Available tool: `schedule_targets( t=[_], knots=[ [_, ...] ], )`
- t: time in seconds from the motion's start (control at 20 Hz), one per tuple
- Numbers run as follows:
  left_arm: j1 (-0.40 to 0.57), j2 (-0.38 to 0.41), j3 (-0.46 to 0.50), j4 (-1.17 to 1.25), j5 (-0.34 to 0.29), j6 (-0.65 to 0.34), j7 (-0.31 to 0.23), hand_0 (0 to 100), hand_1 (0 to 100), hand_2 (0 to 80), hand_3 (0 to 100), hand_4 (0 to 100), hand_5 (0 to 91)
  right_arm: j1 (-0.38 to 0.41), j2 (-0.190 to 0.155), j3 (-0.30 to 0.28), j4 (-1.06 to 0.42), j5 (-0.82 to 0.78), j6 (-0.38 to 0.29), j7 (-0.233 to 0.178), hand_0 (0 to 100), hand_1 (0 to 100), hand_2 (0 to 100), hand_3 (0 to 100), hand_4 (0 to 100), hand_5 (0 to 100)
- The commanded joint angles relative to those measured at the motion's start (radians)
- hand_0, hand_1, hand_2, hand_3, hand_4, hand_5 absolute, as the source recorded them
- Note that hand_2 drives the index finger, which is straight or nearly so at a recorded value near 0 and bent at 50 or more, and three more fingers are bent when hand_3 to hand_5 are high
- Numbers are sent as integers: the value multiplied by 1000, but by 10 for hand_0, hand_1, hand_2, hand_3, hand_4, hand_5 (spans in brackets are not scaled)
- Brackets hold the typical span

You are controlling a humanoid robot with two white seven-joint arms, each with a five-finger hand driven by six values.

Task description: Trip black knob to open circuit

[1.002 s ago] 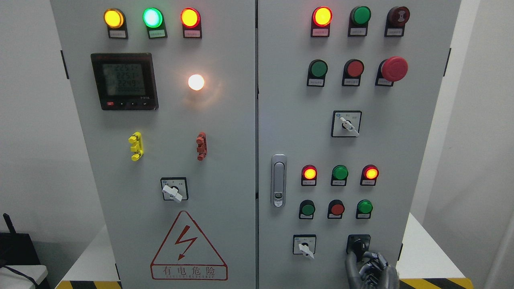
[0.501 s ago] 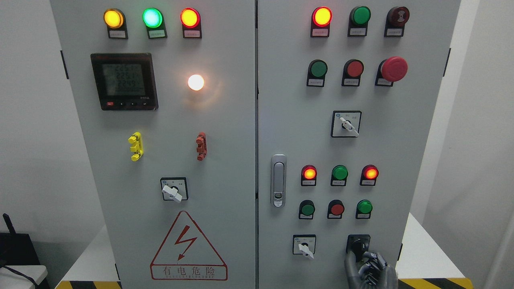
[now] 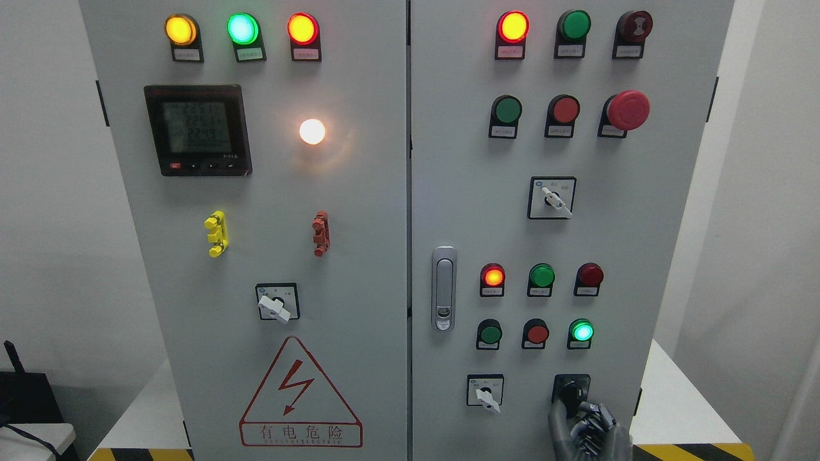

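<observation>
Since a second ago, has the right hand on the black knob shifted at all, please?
Barely. The right hand sits slightly lower and left against the black knob, fingers still at its lower edge.

The right hand is cut off by the bottom edge; the knob is partly hidden behind its fingers; button labels are too small to be read

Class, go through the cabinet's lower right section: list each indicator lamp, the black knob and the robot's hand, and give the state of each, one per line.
Left red lamp: lit.
Middle green lamp: unlit.
Right red lamp: unlit.
Lower left green lamp: unlit.
Lower red lamp: unlit.
Lower right green lamp: lit.
Black knob: gripped.
Right hand: shut on the knob.
</observation>
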Motion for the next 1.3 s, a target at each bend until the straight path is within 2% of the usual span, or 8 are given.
schedule_targets(
  t=[0.0, 1.25],
  knots=[
    [-8, 0, 0, 0, -32, 0, 1, 120, 389, 0, 0, 0, 0, 0, 0, 4, 0, -20, 1, 3, 420, 704, 632, 956, 970, 959],
    [-8, 0, 0, 0, -34, 0, 1, 120, 389, 0, 0, 0, 0, -6, 0, 1, 0, -6, -2, 3, 413, 700, 629, 957, 971, 959]
  ],
)
